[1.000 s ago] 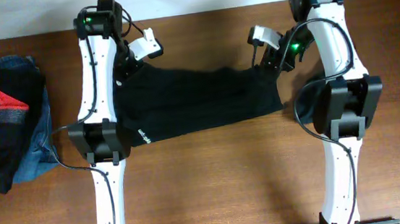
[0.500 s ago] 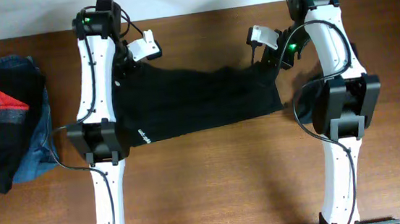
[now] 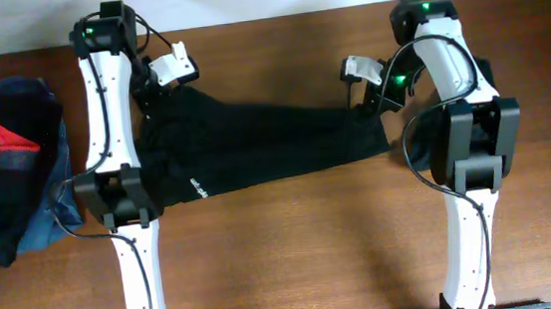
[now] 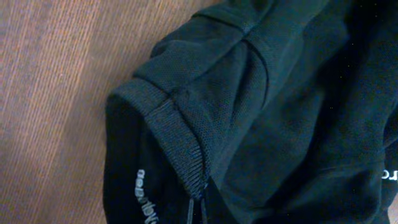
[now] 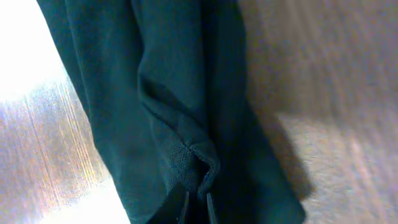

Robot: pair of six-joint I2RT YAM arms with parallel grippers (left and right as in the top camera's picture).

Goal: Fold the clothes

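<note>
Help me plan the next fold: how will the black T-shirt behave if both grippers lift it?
Probably floppy: the black T-shirt bunches into soft creases where the right gripper pinches it, so the middle would likely sag. It looks light, thin knit, with a ribbed sleeve hem by the left gripper. Its matte weave seems unlikely to slip from a pinch.

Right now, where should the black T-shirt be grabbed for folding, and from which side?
Take the black T-shirt at the two ends of its far edge, coming from above. It lies stretched out sideways, and the ribbed sleeve hem bunches into a thick ridge that jaws can pinch. The left gripper and right gripper both look shut on such folds.
</note>
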